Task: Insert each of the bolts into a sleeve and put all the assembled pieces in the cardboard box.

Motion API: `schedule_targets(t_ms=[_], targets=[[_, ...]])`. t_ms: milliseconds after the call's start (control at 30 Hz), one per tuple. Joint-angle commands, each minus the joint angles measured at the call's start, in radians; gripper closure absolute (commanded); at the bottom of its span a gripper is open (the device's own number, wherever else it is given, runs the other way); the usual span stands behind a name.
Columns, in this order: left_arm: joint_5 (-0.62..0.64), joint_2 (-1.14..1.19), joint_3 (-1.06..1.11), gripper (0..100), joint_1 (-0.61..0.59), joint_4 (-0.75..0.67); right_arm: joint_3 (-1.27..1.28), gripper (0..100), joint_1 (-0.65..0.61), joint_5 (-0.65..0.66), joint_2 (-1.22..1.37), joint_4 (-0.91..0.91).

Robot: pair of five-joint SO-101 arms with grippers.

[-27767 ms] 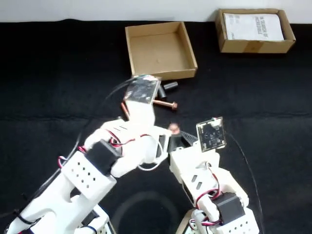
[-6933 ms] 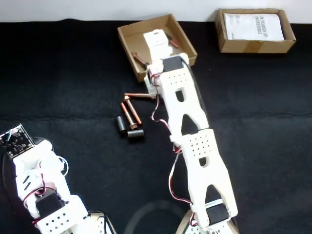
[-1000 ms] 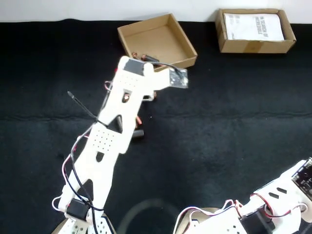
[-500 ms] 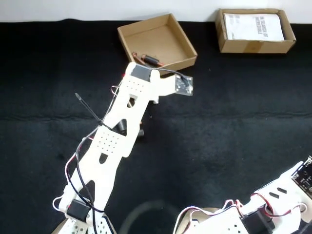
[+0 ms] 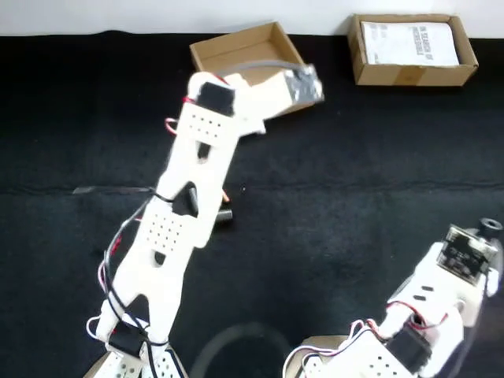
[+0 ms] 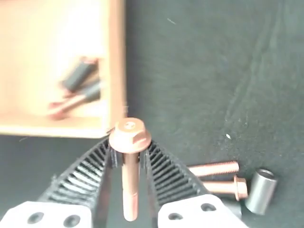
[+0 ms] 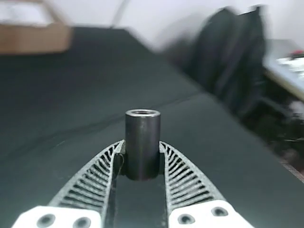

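The left gripper (image 6: 129,148) is clamped narrowly on a copper bolt (image 6: 129,190), pinched on the shank just under its flanged hex head. It hangs over the black table (image 5: 378,157), just beside the near wall of the cardboard box (image 6: 117,71), where two assembled pieces (image 6: 78,88) already lie. The bolt's long axis runs along the fingers, head outward past the tips and threaded end back toward the wrist. At the near right, well apart from it, the right gripper (image 7: 141,146) holds a dark steel sleeve (image 7: 142,142) around its lower half. The sleeve's axis also runs along the fingers, with the open bore facing away from the wrist. Both parts look rigid, smooth and small. I judge they could twist or slip in the ribbed, springy fingers, so a hold near the middle of the sleeve and high on the shank seems safest. Spare bolts (image 6: 213,168) and two spare sleeves (image 6: 261,191) wait on the table.
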Motion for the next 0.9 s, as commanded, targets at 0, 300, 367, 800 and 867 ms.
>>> schedule_targets(t_ms=[0, 300, 367, 800, 867], targets=[[0.044, -0.199, -0.041, 99, -0.059, 0.009, 0.002, 99.1, -0.140, 0.008, -0.012, -0.022], [0.247, -0.553, 0.030, 99, -0.147, 0.011, -0.099, 99.1, -0.533, -0.301, -0.013, -0.022], [0.292, -0.670, 0.125, 99, -0.151, 0.011, -0.131, 99.1, -0.591, -0.399, -0.012, -0.022], [0.315, -1.532, 1.122, 99, 0.015, 0.003, -0.252, 99.1, -0.857, -0.473, -0.012, -0.019], [0.315, -1.587, 1.245, 99, 0.068, -0.011, -0.283, 99.1, -0.908, -0.473, -0.012, -0.018]])
